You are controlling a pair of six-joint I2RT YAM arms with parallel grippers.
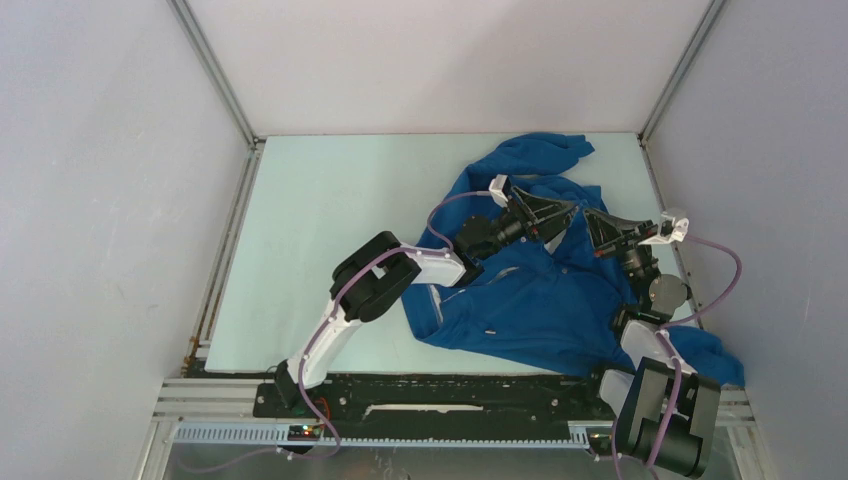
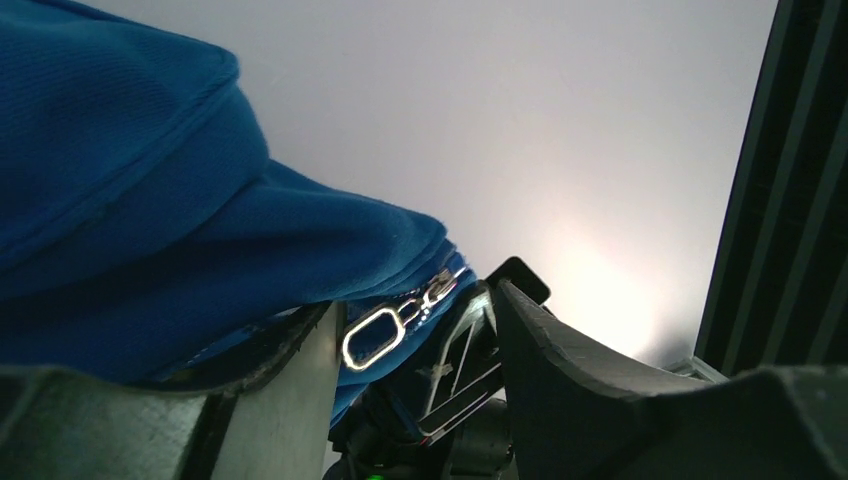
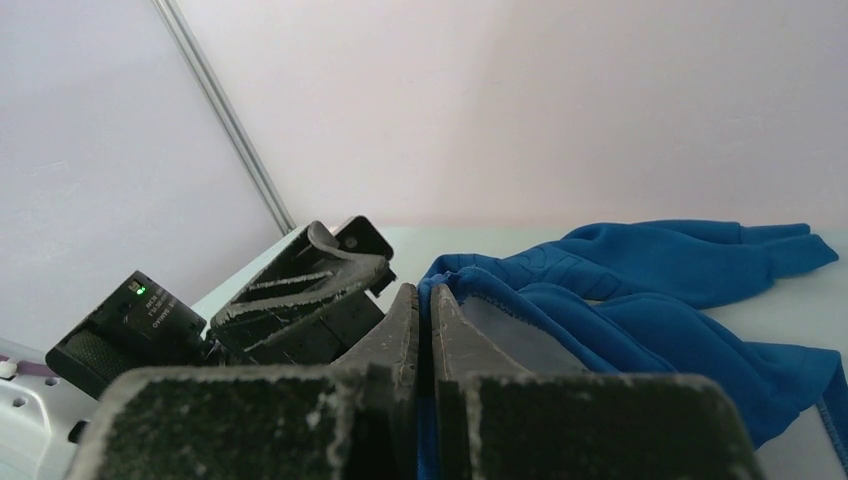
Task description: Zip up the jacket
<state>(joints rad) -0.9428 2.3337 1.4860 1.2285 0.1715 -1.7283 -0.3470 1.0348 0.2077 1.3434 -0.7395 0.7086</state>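
two grippers at the jacket's front edge

the jacket (image 1: 530, 300) lies crumpled on the right half of the table (image 1: 330, 220), one sleeve thrown toward the far wall. my right gripper (image 3: 420, 290) is pressed together on a fold of its blue edge, with cloth showing between the fingers. my left gripper (image 2: 415, 300) faces it just beside, its fingers apart. the jacket hangs behind one left finger, and the metal zipper pull (image 2: 375, 338) hangs in the gap, not pinched.
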